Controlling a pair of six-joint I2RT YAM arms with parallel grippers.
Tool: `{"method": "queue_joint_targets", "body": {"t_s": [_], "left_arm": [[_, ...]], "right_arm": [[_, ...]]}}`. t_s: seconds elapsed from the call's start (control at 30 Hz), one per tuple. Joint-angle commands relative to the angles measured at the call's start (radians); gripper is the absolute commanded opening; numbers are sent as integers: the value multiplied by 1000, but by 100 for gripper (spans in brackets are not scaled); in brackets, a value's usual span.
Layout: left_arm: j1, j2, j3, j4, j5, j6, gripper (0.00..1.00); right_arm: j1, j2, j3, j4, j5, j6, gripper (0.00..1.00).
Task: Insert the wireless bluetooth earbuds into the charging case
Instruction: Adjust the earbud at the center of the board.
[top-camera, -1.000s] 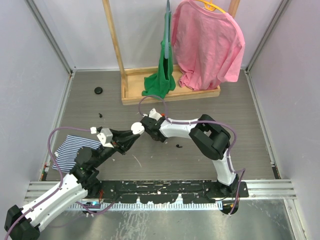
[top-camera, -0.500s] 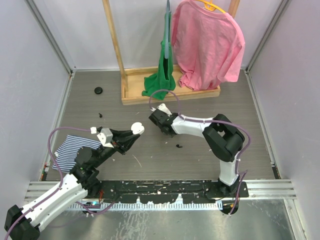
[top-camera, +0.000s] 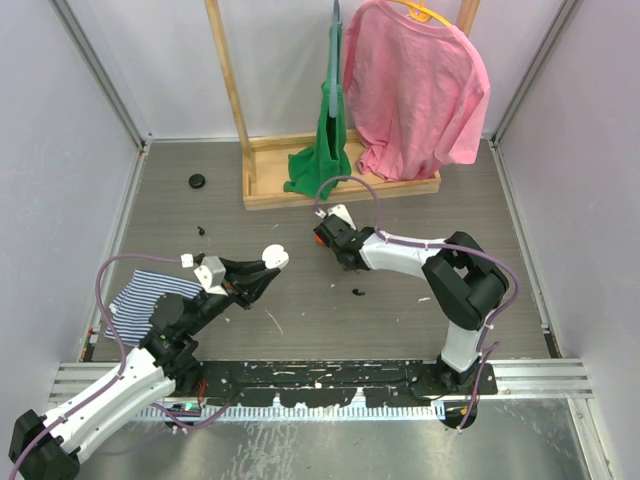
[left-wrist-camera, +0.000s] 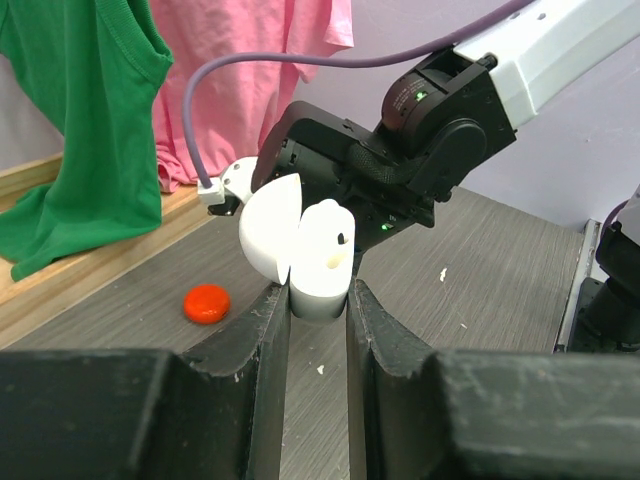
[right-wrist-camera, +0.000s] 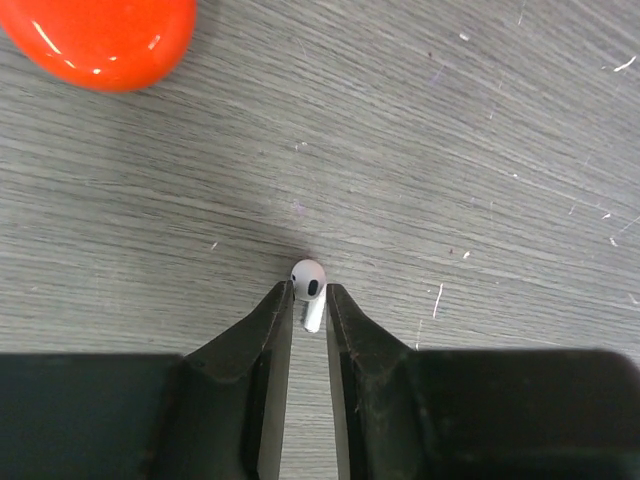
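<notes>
Table: grey wood-grain surface, enclosed by pale walls. At its far edge stands a wooden rack carrying a pink shirt and a green garment, the latter draping onto the rack's base. Left arm reaches up from the near left corner. Right arm is extended from the near right toward the table's middle, just in front of the rack. A striped cloth lies near the left wall, partly under the left arm. Left tool: raised clear of the table, fingers drawn in and clamped on the base of the white charging case, which is upright with its lid hinged open to the left. Contents of the case cannot be made out. A red disc lies on the table close to the right tool. Right tool: lowered to the table, fingers narrow and closing around one white earbud, stem between the tips, head at their ends. Whether the earbud is lifted off the table cannot be told. A small dark item lies near the right arm.
</notes>
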Motion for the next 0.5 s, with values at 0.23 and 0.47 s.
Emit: {"method": "queue_joint_targets", "body": {"t_s": [0.23,0.47], "left_arm": [[3,-3,5,40,-4,-3,5],[3,-2,5,40,-4,-2,5]], "right_arm": [[-15,-33,-22,73,-6,47,16],[12,-21,-3,29,91,36,2]]}}
